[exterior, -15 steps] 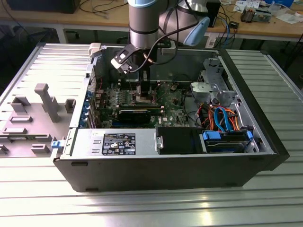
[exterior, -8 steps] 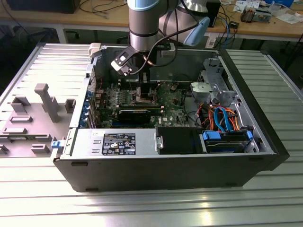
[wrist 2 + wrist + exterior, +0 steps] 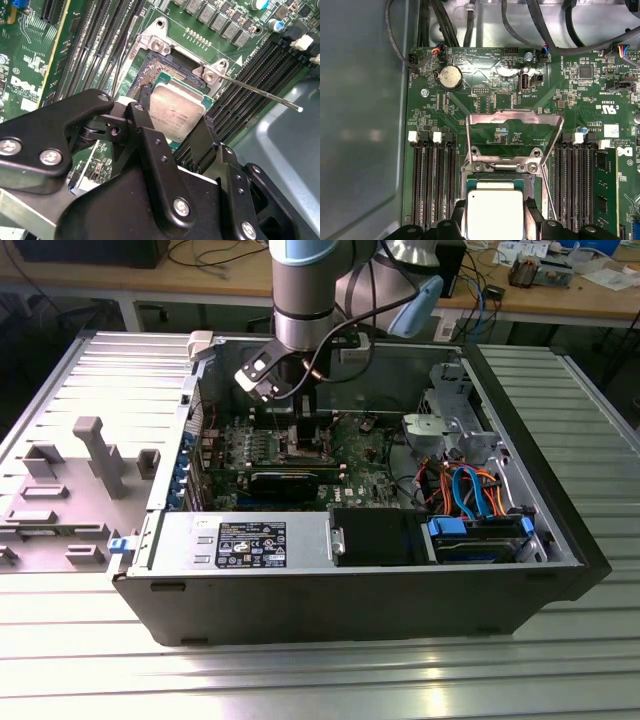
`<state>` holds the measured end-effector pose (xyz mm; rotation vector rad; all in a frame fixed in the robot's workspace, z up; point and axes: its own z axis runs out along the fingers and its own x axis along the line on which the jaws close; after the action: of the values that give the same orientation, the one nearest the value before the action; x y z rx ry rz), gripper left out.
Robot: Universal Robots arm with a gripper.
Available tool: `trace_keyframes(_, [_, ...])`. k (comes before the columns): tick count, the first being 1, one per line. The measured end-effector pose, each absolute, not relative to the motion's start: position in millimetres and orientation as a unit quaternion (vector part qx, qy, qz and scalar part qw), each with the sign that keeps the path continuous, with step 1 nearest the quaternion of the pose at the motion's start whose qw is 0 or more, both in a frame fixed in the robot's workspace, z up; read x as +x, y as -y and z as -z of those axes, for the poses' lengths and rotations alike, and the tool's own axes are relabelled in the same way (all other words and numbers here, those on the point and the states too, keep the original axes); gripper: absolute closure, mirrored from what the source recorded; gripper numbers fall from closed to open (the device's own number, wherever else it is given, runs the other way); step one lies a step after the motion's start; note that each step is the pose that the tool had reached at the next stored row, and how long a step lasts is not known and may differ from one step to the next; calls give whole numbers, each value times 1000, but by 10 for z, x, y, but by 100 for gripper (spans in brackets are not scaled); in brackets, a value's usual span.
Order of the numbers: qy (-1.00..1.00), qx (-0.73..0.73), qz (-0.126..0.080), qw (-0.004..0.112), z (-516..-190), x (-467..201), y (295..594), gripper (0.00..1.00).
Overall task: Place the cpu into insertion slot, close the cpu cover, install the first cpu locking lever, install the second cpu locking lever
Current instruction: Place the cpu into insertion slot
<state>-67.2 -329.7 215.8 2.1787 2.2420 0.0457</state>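
Bright, even room light falls from above in the exterior view. The ribbed silver metal table (image 3: 430, 680) throws back pale streaks of glare along its near edge. Inside the open dark grey computer case (image 3: 300, 610) the light drops, and the green circuit board (image 3: 350, 455) lies in shade under the arm.

In the first wrist view the pale silver-grey square cpu (image 3: 494, 215) is washed nearly white. The raised silver metal cpu cover (image 3: 515, 119) carries a soft sheen, and the grey case wall beside the board looks hazy.

In the second wrist view the black gripper (image 3: 172, 120), jaws closed on the cpu, sits close and slightly soft. Thin highlights run along its edges, while the board behind it is crisp.
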Motion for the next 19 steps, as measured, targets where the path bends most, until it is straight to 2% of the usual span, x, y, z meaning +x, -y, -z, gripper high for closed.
trace_keyframes(19, [-717, 697, -10, 8, -2059, -673, 3322, 45])
